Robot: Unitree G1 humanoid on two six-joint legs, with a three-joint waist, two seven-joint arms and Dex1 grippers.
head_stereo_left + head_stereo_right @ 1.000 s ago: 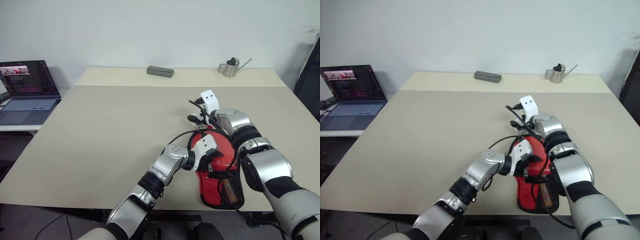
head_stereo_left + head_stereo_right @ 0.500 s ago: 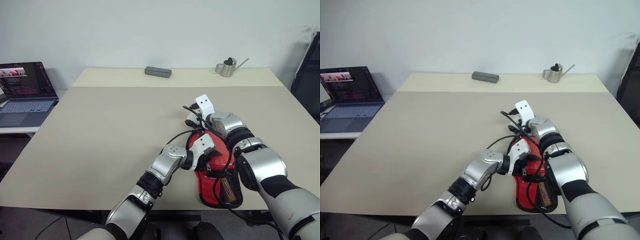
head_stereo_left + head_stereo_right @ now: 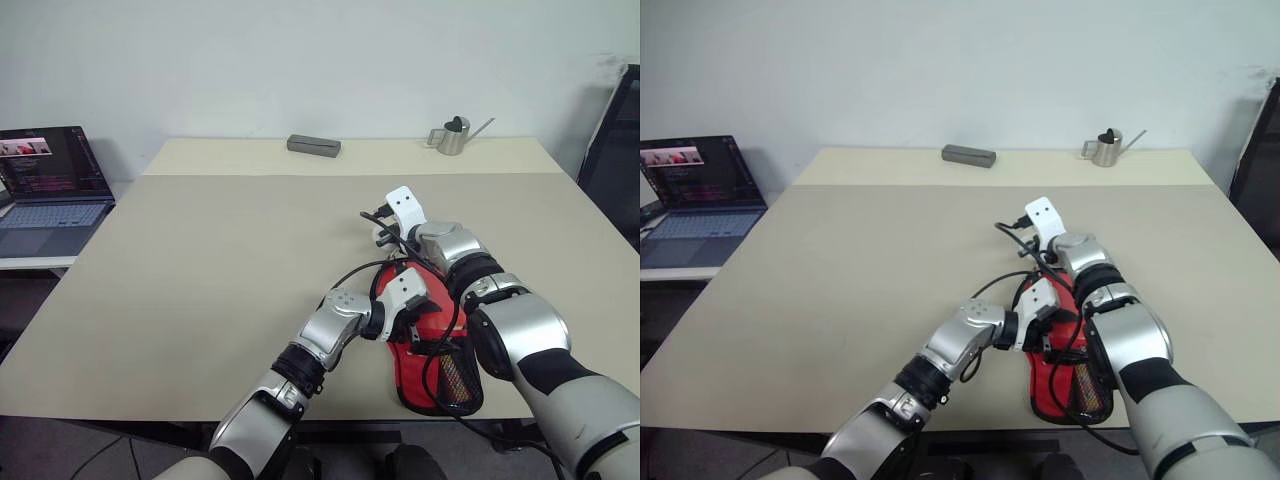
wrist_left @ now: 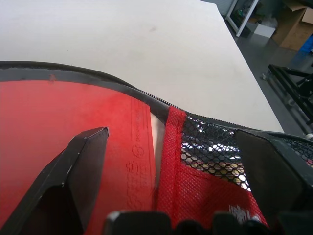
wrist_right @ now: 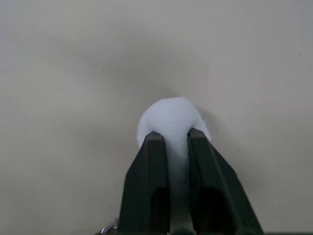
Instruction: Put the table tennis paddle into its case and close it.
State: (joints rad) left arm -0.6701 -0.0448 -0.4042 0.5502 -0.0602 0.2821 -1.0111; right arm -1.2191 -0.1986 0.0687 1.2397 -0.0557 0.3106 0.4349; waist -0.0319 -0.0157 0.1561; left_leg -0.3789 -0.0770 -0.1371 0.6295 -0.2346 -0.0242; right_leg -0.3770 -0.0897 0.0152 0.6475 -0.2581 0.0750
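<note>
Red fabric of the case [image 3: 430, 350] lies at lower right of centre on the beige table [image 3: 220, 260], the table tennis paddle [image 4: 73, 122] showing inside; the left gripper [image 4: 171, 161] straddles it, fingers wide; the right gripper [image 5: 170, 139] pinches the white pom-pom [image 5: 171, 117], fingers narrow.

I am counting one case [image 3: 432, 350] lying on one table [image 3: 200, 260], with one red paddle [image 4: 68, 117] showing inside it and one white pom-pom [image 5: 170, 120] at the zipper. I am also seeing one grey box [image 3: 313, 146], one small metal watering can [image 3: 452, 136], and one laptop [image 3: 45, 185] sitting off to my left.
</note>
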